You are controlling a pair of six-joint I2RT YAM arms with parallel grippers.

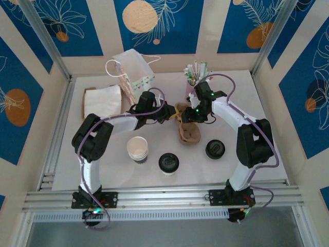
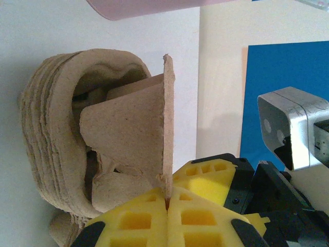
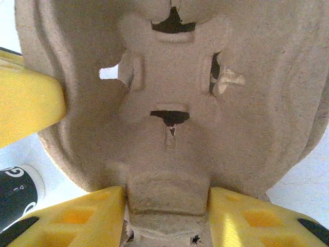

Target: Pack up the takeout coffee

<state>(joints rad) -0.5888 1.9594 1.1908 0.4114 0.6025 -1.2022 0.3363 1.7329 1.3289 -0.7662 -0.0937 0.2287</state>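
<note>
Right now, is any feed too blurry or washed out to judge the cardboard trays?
Top view: even light, no glare, trays small but clear. Left wrist view: trays and left end effector both sharp. Right wrist view: trays very close, slightly soft, dimmer where the right end effector grips.

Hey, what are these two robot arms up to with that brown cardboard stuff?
Both arms are working on a stack of brown pulp cup carriers mid-table. The left gripper is pinched shut on the thin edge of one carrier, while the right gripper clamps a tab of the stack, likely to free one. The takeout coffee stands untouched near the front.
</note>
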